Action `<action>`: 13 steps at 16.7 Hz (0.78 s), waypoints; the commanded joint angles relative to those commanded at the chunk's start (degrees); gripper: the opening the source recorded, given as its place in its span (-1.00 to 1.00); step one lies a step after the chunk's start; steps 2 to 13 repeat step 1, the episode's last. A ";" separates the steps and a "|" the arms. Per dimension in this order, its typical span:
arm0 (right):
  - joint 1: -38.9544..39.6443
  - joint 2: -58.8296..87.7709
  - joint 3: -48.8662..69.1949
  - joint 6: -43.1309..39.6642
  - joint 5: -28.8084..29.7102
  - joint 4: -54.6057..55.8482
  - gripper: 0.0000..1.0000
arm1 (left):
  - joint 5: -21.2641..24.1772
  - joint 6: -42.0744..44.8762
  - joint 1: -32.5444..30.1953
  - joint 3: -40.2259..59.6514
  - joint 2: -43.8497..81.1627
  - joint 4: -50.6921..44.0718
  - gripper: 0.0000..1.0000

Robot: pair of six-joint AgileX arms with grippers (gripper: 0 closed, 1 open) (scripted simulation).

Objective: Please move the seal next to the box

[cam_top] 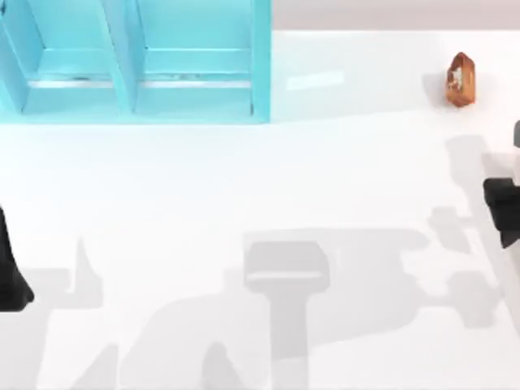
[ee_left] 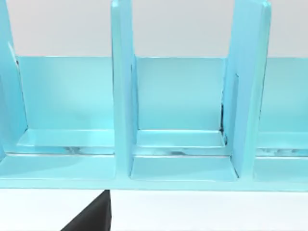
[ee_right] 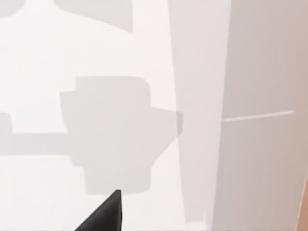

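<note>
I see the seal point(cam_top: 460, 80) standing upright at the bench's point(cam_top: 325, 179) far right, well apart from the box point(cam_top: 138, 61), which sits at the far left with its open compartments facing the arms. My right end effector point(cam_top: 505, 210) sits at the right edge, near the seal but not on it; my left end effector point(cam_top: 10, 268) is parked at the left edge, facing the box's dividers. I cannot tell how far either one's fingers are spread, and neither has hold of anything.

The seal is tall and narrow, so I judge a glancing approach could topple it or knock it off the nearby far edge. A shallow pinch could let it slip during the long carry. Setting it down close to the box, I risk clipping the right wall.
</note>
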 joint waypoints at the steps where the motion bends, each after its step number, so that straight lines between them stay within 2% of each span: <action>1: 0.00 0.00 0.00 0.00 0.00 0.00 1.00 | 0.00 0.00 0.00 0.00 0.00 0.00 1.00; 13: 0.00 0.00 0.00 0.00 0.00 0.00 1.00 | 0.00 0.00 0.00 0.00 0.00 0.00 1.00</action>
